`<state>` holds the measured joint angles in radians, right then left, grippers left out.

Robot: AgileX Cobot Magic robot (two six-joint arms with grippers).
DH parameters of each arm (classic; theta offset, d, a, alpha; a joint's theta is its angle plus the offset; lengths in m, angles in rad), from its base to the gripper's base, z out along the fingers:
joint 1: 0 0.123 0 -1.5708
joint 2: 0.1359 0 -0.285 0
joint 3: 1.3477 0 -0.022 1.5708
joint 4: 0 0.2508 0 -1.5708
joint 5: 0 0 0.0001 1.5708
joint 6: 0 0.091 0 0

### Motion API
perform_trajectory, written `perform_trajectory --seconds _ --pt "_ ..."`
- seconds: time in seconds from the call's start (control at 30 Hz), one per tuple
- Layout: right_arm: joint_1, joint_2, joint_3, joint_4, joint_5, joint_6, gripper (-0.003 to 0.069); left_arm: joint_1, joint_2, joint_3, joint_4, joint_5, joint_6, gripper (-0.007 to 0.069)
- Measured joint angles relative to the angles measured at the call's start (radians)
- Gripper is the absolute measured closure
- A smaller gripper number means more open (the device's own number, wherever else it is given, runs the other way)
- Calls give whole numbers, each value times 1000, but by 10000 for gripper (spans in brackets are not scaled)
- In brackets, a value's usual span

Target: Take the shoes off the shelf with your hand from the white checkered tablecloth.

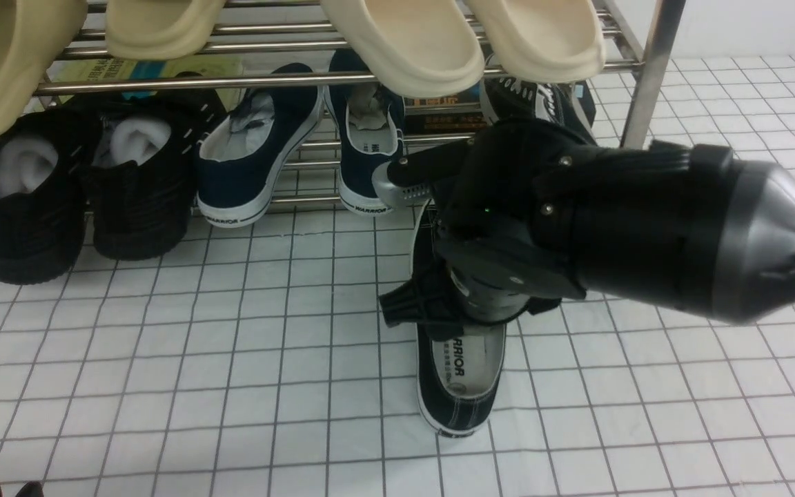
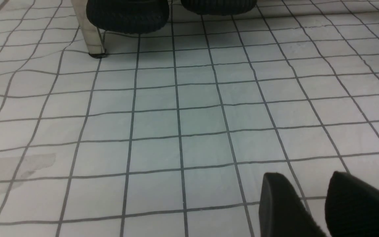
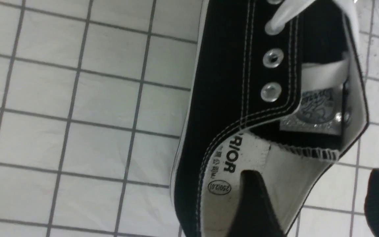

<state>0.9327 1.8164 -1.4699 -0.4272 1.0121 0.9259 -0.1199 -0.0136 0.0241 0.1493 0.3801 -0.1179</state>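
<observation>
One black canvas sneaker [image 1: 459, 379] lies on the white checkered tablecloth [image 1: 232, 359] just in front of the shelf [image 1: 646, 76], toe towards it and heel away. The right hand [image 3: 312, 172] hangs right over the shoe's opening, jaws spread wide and gripping nothing. One fingertip [image 3: 252, 197] sits above the insole, the other beyond the shoe's side, over the cloth. Its mate [image 1: 535, 103] is on the shelf's lower tier, behind the hand, near the right post. The left hand [image 2: 304, 176] rests low over the cloth, out from the shelf's left end, jaws a little apart and empty.
</observation>
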Motion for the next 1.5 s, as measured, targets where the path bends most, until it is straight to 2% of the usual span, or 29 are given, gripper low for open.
perform_trajectory --seconds 0.3,0.43,0.57,0.63,0.67,0.77,0.87,1.1,1.33,1.47,1.5 --pt "0 93 -2 -12 81 0 193 0 0 0 0 0 0 384" --pt "0 136 -2 -15 86 -5 216 0 0 0 0 0 0 384" --pt "0 173 -2 -11 79 -54 361 0 0 0 0 0 0 384" --pt "0 169 -3 -3 89 -82 480 0 0 0 0 0 0 384" --pt "0 158 -3 8 91 -98 589 0 0 0 0 0 0 384" --pt "0 133 -3 31 120 -117 653 0 0 0 0 0 0 384" --pt "0 78 -3 49 188 -135 659 0 0 0 0 0 0 384" --pt "0 52 -3 86 197 -119 659 0 0 0 0 0 0 384" --pt "0 76 -3 163 144 -101 655 0 0 0 0 0 0 384" --pt "0 79 -3 207 91 -99 634 0 0 0 0 0 0 384" --pt "0 79 -3 213 71 -98 610 0 0 0 0 0 0 384"
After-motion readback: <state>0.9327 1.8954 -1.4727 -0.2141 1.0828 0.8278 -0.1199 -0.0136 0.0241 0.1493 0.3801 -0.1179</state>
